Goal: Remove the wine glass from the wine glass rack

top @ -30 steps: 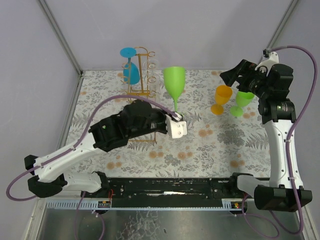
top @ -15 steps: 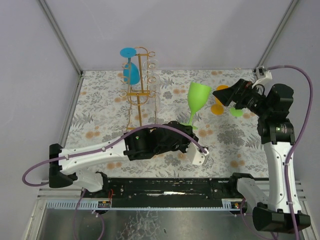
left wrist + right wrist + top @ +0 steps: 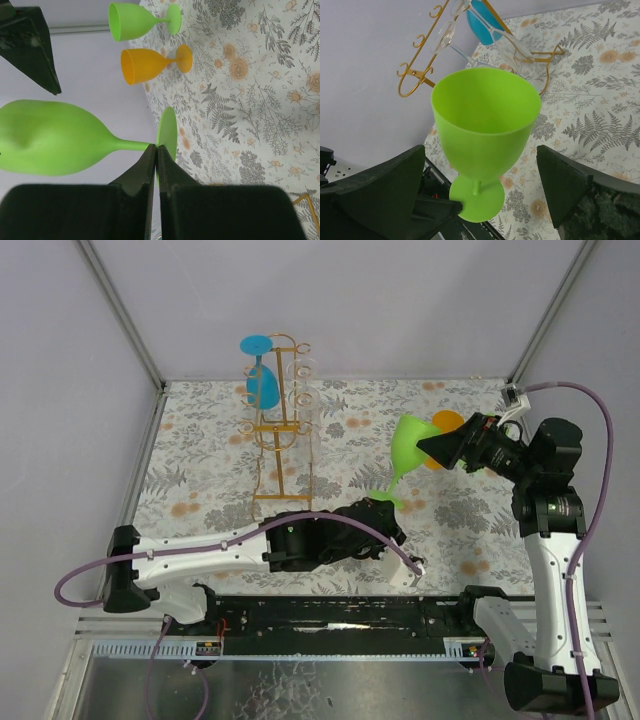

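Note:
A large lime-green wine glass (image 3: 410,436) is held in the air right of the middle, tilted, away from the gold wire wine glass rack (image 3: 272,425). My left gripper (image 3: 387,512) is shut on the rim of its foot; the left wrist view shows the jaws (image 3: 156,148) pinching the foot with the bowl (image 3: 50,137) to the left. My right gripper (image 3: 447,446) is open, and in the right wrist view (image 3: 481,150) its fingers stand wide on both sides of the bowl (image 3: 485,120) without touching it.
The rack (image 3: 420,75) at the back still holds a blue glass (image 3: 262,380) and clear glasses (image 3: 305,390). An orange glass (image 3: 150,64) and a small green glass (image 3: 137,20) stand on the floral table (image 3: 200,470) at the back right, behind the right gripper.
My left arm has carried the green glass from beside the rack to the right and nearer, tilting it. My right gripper has swung left and now straddles the bowl.

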Robot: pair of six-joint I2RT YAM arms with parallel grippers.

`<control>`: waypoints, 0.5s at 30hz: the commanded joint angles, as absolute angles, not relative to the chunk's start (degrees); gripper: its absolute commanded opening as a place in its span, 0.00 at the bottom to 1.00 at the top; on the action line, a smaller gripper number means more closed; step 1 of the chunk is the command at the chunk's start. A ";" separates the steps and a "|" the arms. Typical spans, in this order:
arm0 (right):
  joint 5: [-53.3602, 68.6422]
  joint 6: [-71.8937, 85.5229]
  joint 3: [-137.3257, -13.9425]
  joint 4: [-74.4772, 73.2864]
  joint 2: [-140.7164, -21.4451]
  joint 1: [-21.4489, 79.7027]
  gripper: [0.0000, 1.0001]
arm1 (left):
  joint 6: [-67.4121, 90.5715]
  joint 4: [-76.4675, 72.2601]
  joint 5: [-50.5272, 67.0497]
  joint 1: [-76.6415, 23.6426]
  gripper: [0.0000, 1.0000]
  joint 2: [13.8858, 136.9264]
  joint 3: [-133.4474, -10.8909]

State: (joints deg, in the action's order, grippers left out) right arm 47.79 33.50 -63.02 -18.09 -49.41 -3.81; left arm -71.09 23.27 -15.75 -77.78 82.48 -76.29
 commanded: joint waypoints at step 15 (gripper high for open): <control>49.19 28.09 -62.06 -18.52 -54.66 3.31 0.99 | -76.38 16.61 -18.41 -80.17 0.00 85.54 -76.58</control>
